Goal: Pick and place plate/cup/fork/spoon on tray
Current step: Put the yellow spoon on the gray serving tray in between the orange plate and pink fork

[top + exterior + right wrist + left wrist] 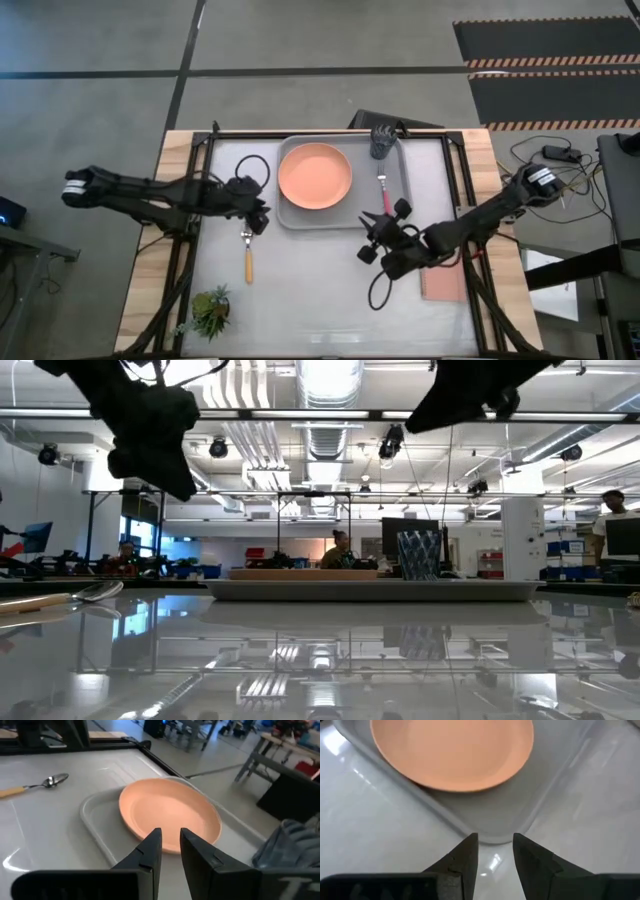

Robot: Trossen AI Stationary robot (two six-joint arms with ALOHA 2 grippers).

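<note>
The grey tray (395, 205) lies at the table's far middle. On it rest the orange plate (315, 175), the dark cup (382, 143) upright in its far right corner, and the red-handled fork (383, 195), flat along its right side. The orange-handled spoon (248, 255) lies flat on the table left of the tray. My left gripper (495, 852) hovers open beside the tray's near left corner (492, 837), close to the spoon's bowl end. My right gripper (170, 840) hangs over the tray's near right corner, a narrow gap between its fingers and nothing in it.
A small green plant (210, 310) stands at the near left of the table. A pink-brown pad (445, 285) lies under the right arm. A black cable loop (252, 168) on the left arm sticks out left of the tray's far end. People and benches show in the room beyond.
</note>
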